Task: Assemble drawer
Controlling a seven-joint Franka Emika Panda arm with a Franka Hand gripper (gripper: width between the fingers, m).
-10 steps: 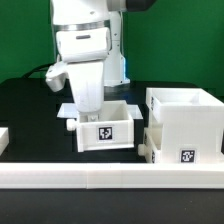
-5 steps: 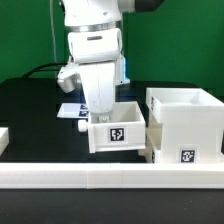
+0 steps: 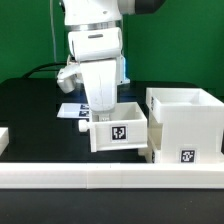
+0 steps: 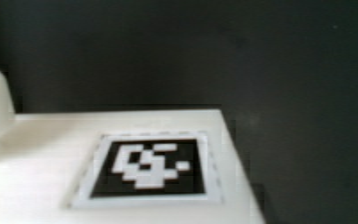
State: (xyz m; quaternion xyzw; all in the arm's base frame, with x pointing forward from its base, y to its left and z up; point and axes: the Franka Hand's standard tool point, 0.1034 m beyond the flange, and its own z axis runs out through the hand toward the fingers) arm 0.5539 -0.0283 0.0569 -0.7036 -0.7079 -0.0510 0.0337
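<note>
The drawer [image 3: 119, 133], a low white open-top tray with a square marker on its front, sits at mid table in the exterior view. My gripper [image 3: 100, 108] reaches down onto its rear wall on the exterior view's left and is shut on it; the fingertips are hidden by the wall. The taller white housing [image 3: 185, 125] stands just to the exterior view's right, almost touching the drawer. The wrist view shows no fingers, only a rounded white knob at the left edge and a flat white surface with one square marker [image 4: 149, 170] over the black table; I cannot tell which part it is.
The marker board [image 3: 68, 110] lies flat behind the drawer on the exterior view's left. A long white ledge [image 3: 110, 178] runs along the table's front. A small white piece [image 3: 3, 140] sits at the exterior view's far left edge.
The gripper and the drawer have moved together toward the exterior view's right, closing most of the gap to the housing. The housing has not moved.
</note>
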